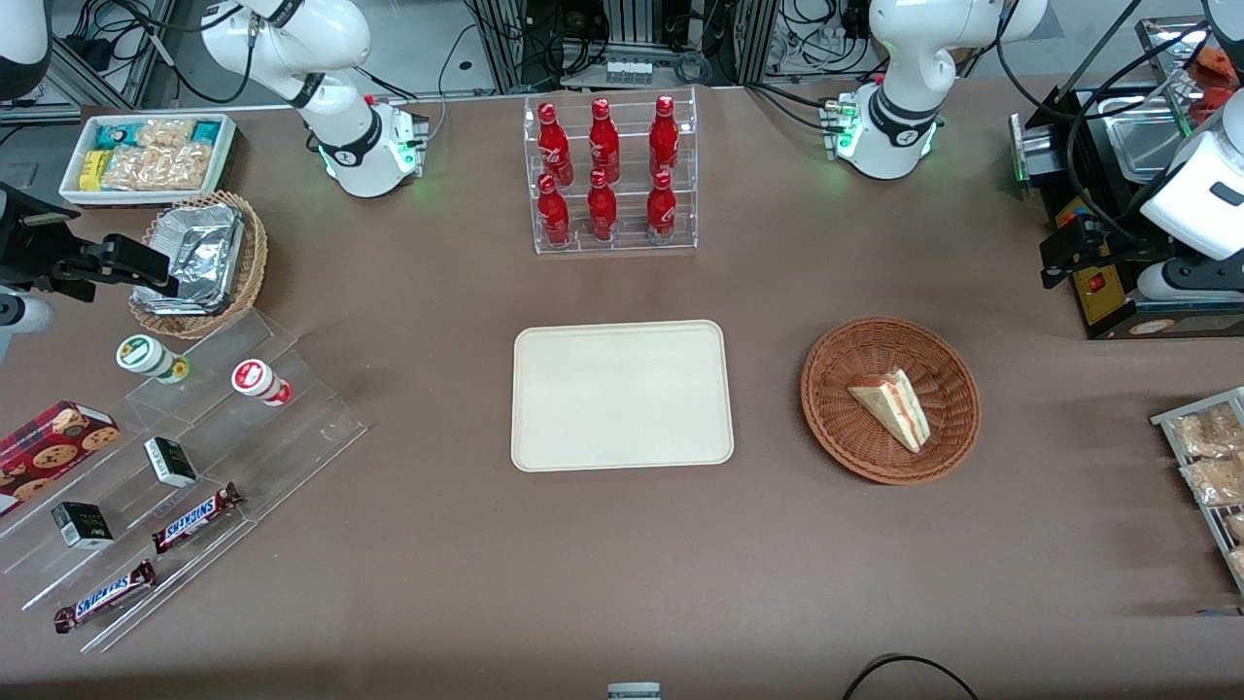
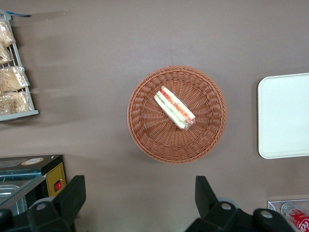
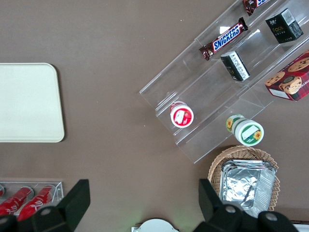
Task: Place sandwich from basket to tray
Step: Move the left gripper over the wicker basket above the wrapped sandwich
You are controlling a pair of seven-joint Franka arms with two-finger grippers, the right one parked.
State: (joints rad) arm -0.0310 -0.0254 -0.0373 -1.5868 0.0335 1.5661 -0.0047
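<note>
The sandwich [image 1: 892, 405] [image 2: 174, 108], a white wedge with red and green filling along its edge, lies in the round reddish-brown basket [image 1: 826, 389] [image 2: 140, 130]. The cream tray [image 1: 622, 396] [image 2: 285, 116] lies flat and bare beside the basket, toward the parked arm's end. My gripper [image 1: 1056, 255] [image 2: 139, 195] hangs high over the table, farther from the front camera than the basket and toward the working arm's end. Its fingers [image 2: 72, 193] stand wide open with only bare tabletop between them.
A black appliance [image 1: 1118, 243] stands under the working arm. A wire rack of snack packets [image 1: 1205, 467] [image 2: 14, 72] sits at that end. A clear rack of red bottles [image 1: 607, 175] stands farther back than the tray. An acrylic snack stand [image 1: 175, 467] and a foil-packet basket [image 1: 199, 262] sit at the parked arm's end.
</note>
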